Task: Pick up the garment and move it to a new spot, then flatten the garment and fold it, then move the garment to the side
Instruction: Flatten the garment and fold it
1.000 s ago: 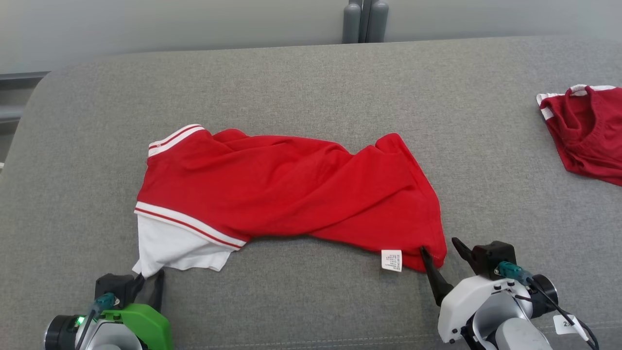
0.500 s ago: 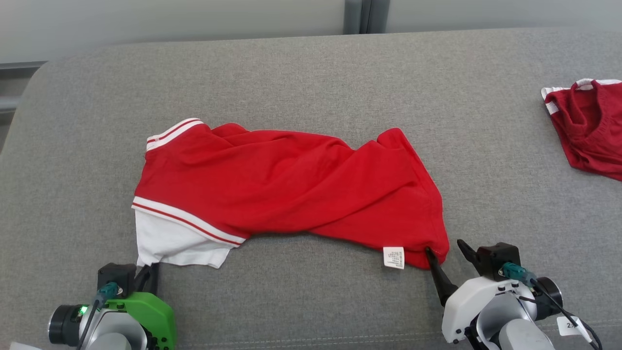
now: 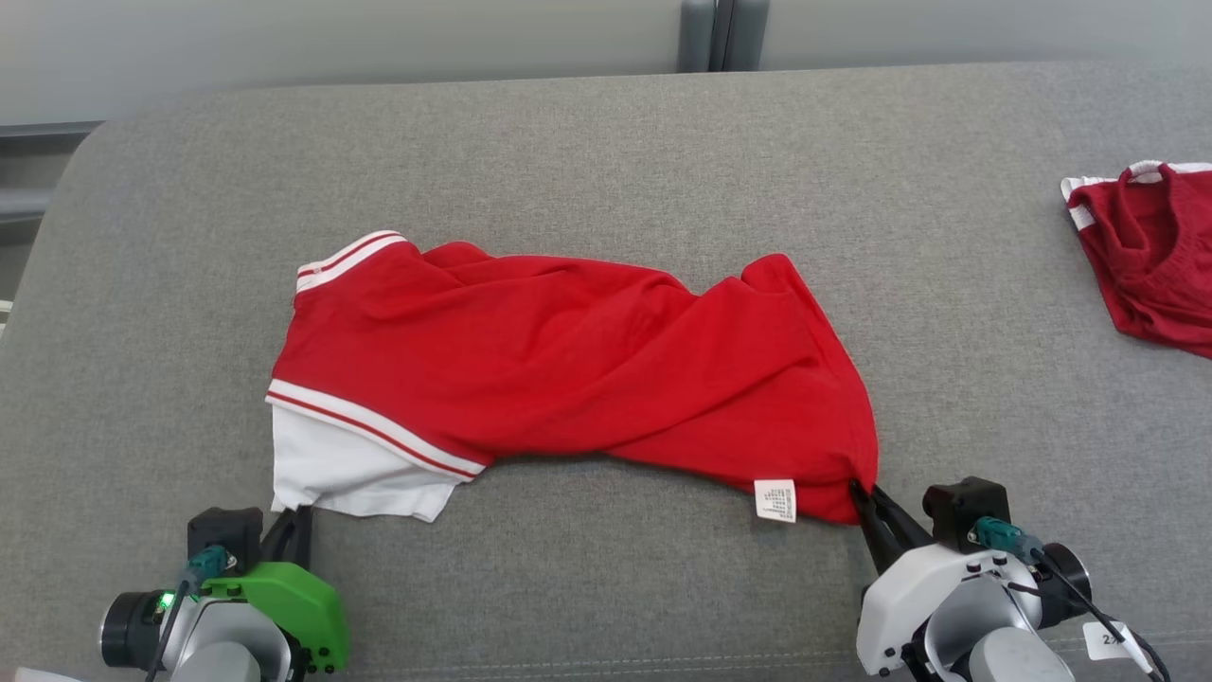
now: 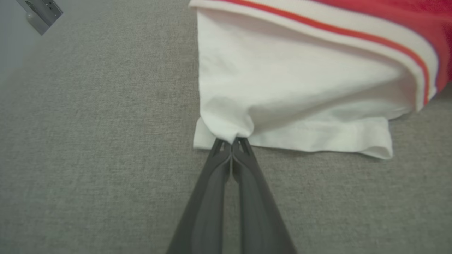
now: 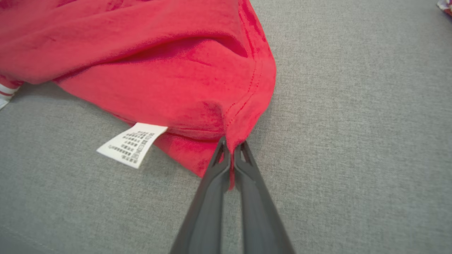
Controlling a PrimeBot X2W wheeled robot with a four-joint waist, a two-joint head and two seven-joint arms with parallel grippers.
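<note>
A red garment (image 3: 578, 365) with white striped trim and a white section (image 3: 331, 469) lies crumpled across the middle of the grey cushion. My left gripper (image 3: 294, 514) is shut on the white near-left corner; the left wrist view shows the white cloth (image 4: 282, 95) bunched between the closed fingertips of that gripper (image 4: 231, 141). My right gripper (image 3: 866, 497) is shut on the red near-right hem corner beside the white care label (image 3: 775, 500). In the right wrist view the red hem (image 5: 197, 81) is pinched in the gripper (image 5: 231, 144), label (image 5: 132, 144) to its left.
A second, darker red garment (image 3: 1150, 256) with white trim lies at the far right edge of the cushion (image 3: 606, 161). Behind the cushion stands a grey wall with a vertical post (image 3: 724, 33). The cushion's rounded left corner (image 3: 66, 199) drops off to the floor.
Both grippers closed: the left on the white corner, then the right on the red hem corner. The head camera shifted slightly.
</note>
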